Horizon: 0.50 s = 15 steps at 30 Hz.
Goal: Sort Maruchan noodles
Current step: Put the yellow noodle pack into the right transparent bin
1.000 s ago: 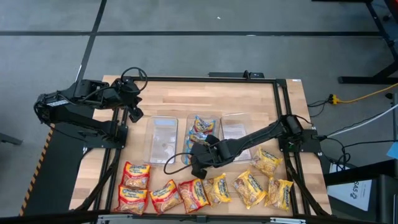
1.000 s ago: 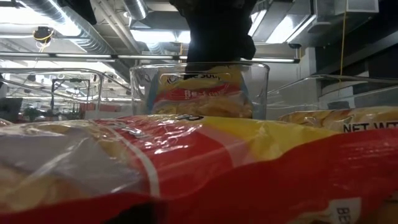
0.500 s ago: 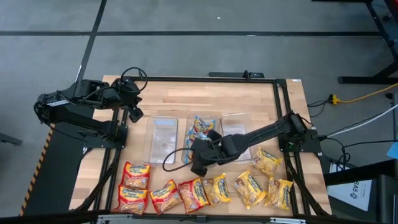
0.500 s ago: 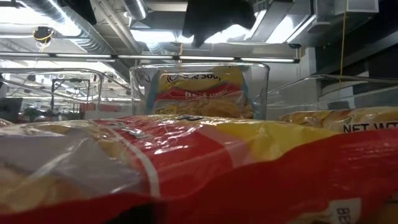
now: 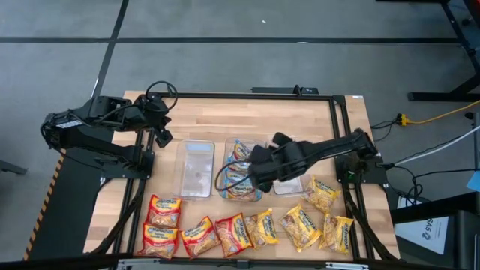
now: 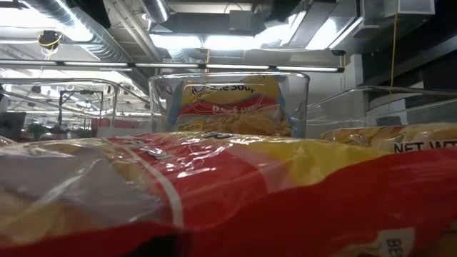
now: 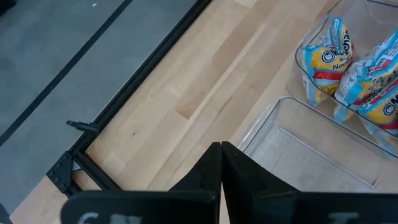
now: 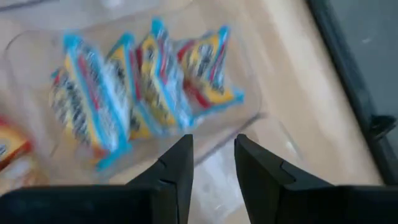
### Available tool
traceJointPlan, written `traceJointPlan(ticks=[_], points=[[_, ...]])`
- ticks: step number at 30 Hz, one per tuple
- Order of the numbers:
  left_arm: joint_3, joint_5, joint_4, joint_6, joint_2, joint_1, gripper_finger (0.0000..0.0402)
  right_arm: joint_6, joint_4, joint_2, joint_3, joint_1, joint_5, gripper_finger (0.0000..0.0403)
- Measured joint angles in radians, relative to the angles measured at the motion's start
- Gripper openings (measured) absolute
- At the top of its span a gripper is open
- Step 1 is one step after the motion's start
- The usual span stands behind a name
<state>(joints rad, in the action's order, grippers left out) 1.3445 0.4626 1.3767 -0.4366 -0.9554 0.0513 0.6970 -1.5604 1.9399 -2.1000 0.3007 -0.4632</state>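
Right claw (image 5: 255,166) open, empty, partly hiding the centre tub (image 5: 241,196); blue-trimmed packets (image 8: 140,87) blurred. Left claw (image 7: 221,163) closed, empty.

The right arm (image 5: 315,154) covers part of the middle tub (image 5: 241,174); the blue-trimmed packets (image 8: 137,93) there blur together.

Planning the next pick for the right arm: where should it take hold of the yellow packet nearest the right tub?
Probably from straight above, by a crinkled edge. That yellow packet lies flat on the table, so its faces offer nothing to pinch. The side toward the right tub looks free; another packet crowds the near side. The right gripper is open.
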Motion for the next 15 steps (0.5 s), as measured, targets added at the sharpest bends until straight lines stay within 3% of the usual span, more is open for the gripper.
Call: traceJointPlan(ticks=[3, 7, 11, 15], points=[[-0.013, 0.000, 0.000, -0.004, 0.000, 0.000, 0.0000, 0.056, -0.002, -0.093, 0.149, -0.002, -0.015, 0.0115], [-0.060, 0.003, -0.002, -0.008, 0.000, 0.000, 0.0000, 0.242, -0.009, -0.262, 0.436, 0.010, 0.073, 0.0115], [-0.136, 0.018, -0.028, -0.008, 0.000, 0.000, 0.0000, 0.469, 0.012, -0.475, 0.753, 0.077, 0.227, 0.0115], [-0.216, 0.018, -0.109, -0.002, -0.001, 0.000, 0.0000, 0.700, 0.058, -0.681, 0.975, 0.183, 0.364, 0.0115]])
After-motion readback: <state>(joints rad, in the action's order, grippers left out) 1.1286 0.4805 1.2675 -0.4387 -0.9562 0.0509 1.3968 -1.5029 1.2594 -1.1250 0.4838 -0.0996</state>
